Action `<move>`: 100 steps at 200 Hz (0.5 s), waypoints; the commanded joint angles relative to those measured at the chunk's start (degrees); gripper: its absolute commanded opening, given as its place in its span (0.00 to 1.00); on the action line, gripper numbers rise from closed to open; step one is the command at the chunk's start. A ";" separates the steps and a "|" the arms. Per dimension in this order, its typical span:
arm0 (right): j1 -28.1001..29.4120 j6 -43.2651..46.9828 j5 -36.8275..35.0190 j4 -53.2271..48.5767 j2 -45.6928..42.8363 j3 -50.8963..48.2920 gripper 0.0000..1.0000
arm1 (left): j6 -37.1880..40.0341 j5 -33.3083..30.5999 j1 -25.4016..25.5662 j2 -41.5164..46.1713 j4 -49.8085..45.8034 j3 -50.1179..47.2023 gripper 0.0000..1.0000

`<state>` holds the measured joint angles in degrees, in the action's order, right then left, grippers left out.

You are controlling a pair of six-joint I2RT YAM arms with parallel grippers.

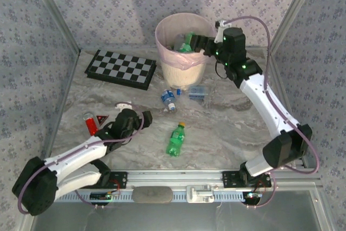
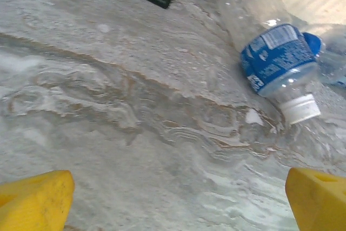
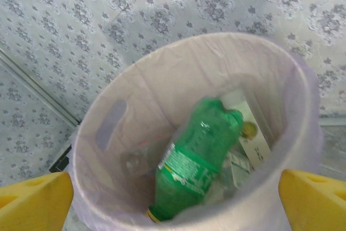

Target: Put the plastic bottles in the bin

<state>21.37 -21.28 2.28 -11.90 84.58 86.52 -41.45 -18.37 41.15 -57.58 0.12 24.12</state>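
Yellow fingers (image 3: 32,198) of the right gripper (image 3: 173,201) stand wide apart with nothing between them over the bin (image 3: 108,128), where a green bottle (image 3: 197,158) lies loose inside; that drop looks done, so this arm should rise straight off the rim before swinging away, lest it catch the edge. Low over the table (image 2: 108,106), the left gripper (image 2: 178,201) hangs with jaws equally wide and empty, a blue-labelled bottle (image 2: 278,66) lying ahead to its right near the bin's foot: square the jaws across its label, not the cap, since it may roll.
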 commanded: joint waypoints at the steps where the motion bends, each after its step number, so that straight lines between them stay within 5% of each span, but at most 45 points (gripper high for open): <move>1: -0.01 1.11 -2.82 2.32 -3.76 -8.55 0.99 | 0.91 0.09 3.49 -3.15 1.23 4.08 1.00; 100: -0.16 -10.98 -9.96 11.33 -16.87 -41.76 0.99 | 2.52 1.22 20.21 -17.22 -10.76 15.68 1.00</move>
<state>21.37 -27.18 -4.36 -4.78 70.24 48.51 -40.45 -17.10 59.55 -73.54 -5.91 36.42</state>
